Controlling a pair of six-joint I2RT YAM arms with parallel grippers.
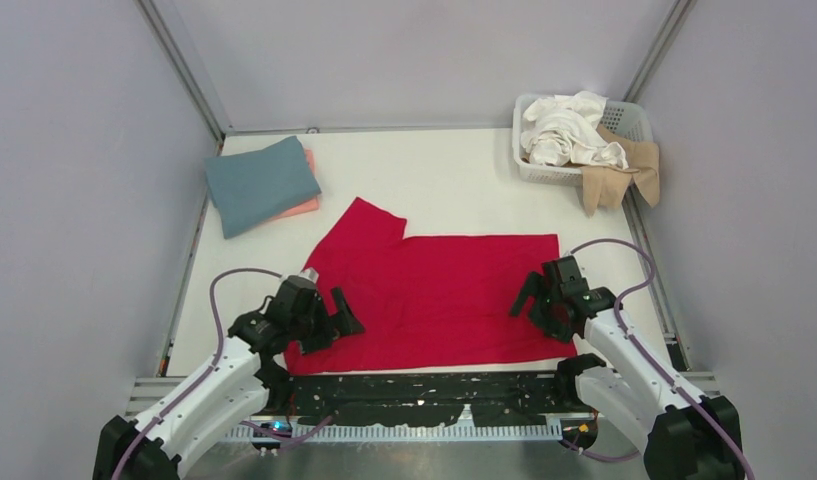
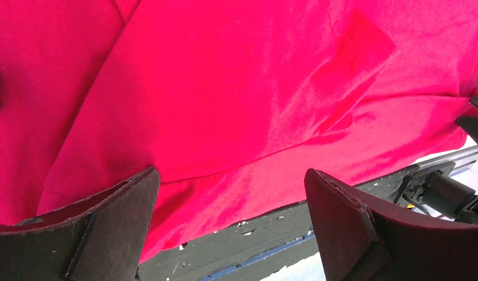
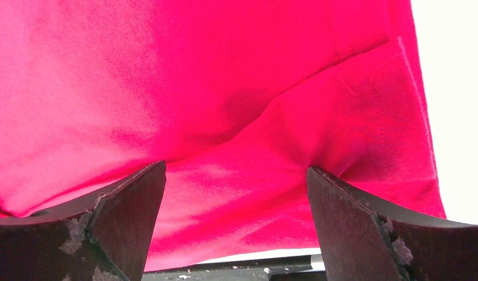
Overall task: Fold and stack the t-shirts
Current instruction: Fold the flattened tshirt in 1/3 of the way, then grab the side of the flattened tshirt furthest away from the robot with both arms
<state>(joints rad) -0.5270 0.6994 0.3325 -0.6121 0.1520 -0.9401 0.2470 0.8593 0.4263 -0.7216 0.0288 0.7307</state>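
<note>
Red t-shirt [image 1: 434, 295] lies spread flat on the tabletop [image 1: 454, 185], centre-near, with one sleeve sticking out at its far-left corner. Its near edge reaches the dark rail at the front of the tabletop.

Left pincer [image 1: 334, 322]: fingers apart, nothing between them, low over the shirt's near-left part. Right pincer [image 1: 534, 303]: fingers apart, empty, low over the near-right part beside the side hem. In the right wrist view a shallow crease runs between the fingertips. Whether they touch the cloth cannot be told.

Other t-shirts: teal-blue t-shirt [image 1: 259, 183] lies folded on a salmon pink t-shirt [image 1: 306, 205] at the far left. White t-shirt [image 1: 564, 130] and tan t-shirt [image 1: 614, 175] are bunched in the basket [image 1: 629, 120] at the far right, the tan one spilling over its rim.

Judged step: grasping the red shirt for a fold; fold not yet made.

Risks:
- Either pincer may close on the upper layer only, because the cloth lies flat with little to bite. Front and back would then separate and the fold go baggy.
- Unequal grasp heights or timing between the two arms would skew the fold line.
- The near edge sits against the rail, so a lift could snag or drag it.
- The loose sleeve may trail and end up outside the folded outline.
- Fingers pushed down hard could bunch the cloth and deepen the crease.
</note>
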